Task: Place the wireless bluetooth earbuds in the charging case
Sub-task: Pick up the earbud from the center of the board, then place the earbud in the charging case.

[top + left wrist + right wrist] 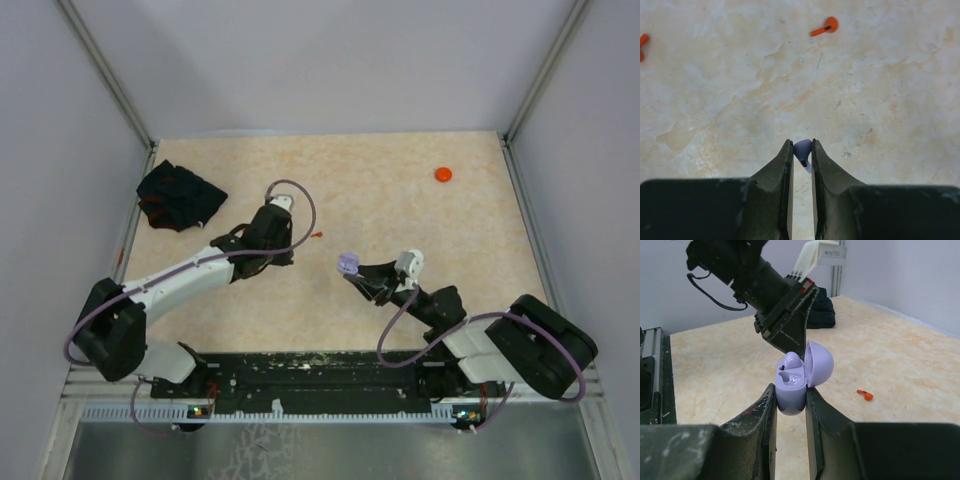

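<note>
The left gripper [801, 145] has its 2 fingers [780, 170] clamped on a pale purple earbud [803, 152], which is pinched right at the tips with its stem pointing back between them. The right gripper [791, 390] has its fingers squeezed on the sides of the pale purple charging case [790, 396] and holds it upright above the table [400, 210], near the middle. The case's lid [819, 365] is swung open to 1 side. Whether the wells inside are filled cannot be told. 1 red earbud [825, 27] lies flat on the table ahead of the left gripper, apart from both arms. A black cloth [180, 195] sits in the far left corner and a red disc [443, 174] near the far right.
</note>
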Tool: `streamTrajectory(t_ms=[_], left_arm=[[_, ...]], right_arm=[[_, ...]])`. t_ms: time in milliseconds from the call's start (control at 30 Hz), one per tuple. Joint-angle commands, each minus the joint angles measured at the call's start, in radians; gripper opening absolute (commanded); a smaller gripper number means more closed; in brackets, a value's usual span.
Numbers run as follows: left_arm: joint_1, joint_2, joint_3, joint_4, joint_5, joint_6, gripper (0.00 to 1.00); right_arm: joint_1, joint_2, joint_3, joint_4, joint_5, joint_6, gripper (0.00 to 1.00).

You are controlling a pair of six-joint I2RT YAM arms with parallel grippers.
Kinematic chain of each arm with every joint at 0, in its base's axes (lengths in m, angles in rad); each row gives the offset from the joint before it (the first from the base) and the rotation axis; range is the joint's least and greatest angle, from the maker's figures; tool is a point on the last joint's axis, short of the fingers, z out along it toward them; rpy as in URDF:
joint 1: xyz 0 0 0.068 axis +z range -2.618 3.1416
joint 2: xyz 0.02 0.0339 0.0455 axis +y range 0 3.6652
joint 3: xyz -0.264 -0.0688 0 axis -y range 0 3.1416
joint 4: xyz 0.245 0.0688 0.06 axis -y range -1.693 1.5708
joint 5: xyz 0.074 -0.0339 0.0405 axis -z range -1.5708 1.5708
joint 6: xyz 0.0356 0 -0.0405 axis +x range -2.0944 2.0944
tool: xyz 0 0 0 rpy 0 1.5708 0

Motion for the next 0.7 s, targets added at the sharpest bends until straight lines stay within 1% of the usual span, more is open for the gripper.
streamTrajectory(t_ms=[0,100,367,667], left_arm=[[-0.062,-0.102,-0.058,0.176,-0.044,0.056,0.15],[-0.104,-0.164,-0.112,0.287,-0.039,0.101,0.14],[-0.255,-0.272,-0.195,0.528,-0.110,0.231,0.13],[-0.387,-0.310,-0.214,0.689,-0.157,0.374,0.13]], right_arm=[[0.002,0.001,0.024,0.165,0.007,-0.001,0.00],[0.002,0.000,0.023,0.165,0.012,-0.003,0.00],[0.002,0.004,0.022,0.164,0.019,-0.011,0.00],[0.003,0.005,0.019,0.165,0.035,-0.018,0.00]])
